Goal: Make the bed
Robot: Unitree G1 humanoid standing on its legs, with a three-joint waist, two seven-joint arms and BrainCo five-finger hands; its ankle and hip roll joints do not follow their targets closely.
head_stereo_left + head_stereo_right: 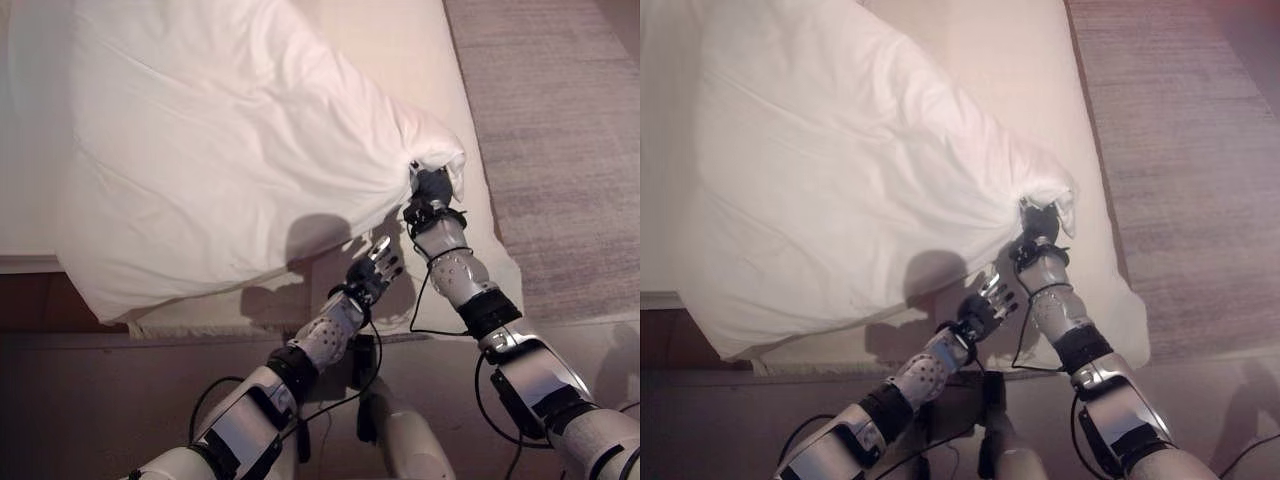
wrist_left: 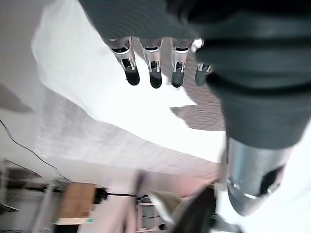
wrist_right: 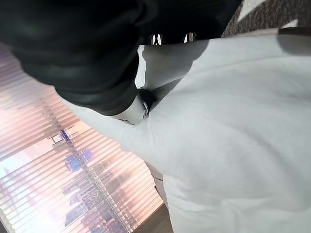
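A big white duvet lies spread over the bed [image 1: 400, 60], one corner bunched up at the right. My right hand [image 1: 432, 188] is shut on that bunched corner; in the right wrist view its thumb [image 3: 141, 104] presses into the white duvet cloth [image 3: 233, 126]. My left hand [image 1: 372, 270] hovers open below the duvet's lower edge, near the bed's front edge, holding nothing. Its straight fingers [image 2: 155, 73] point at the white bedding in the left wrist view.
The bed's white sheet [image 1: 1000, 60] runs to its right edge, beside a grey carpet [image 1: 560, 140]. A dark wooden frame [image 1: 40, 300] shows at the bed's lower left. A window with blinds [image 3: 58, 184] shows in the right wrist view.
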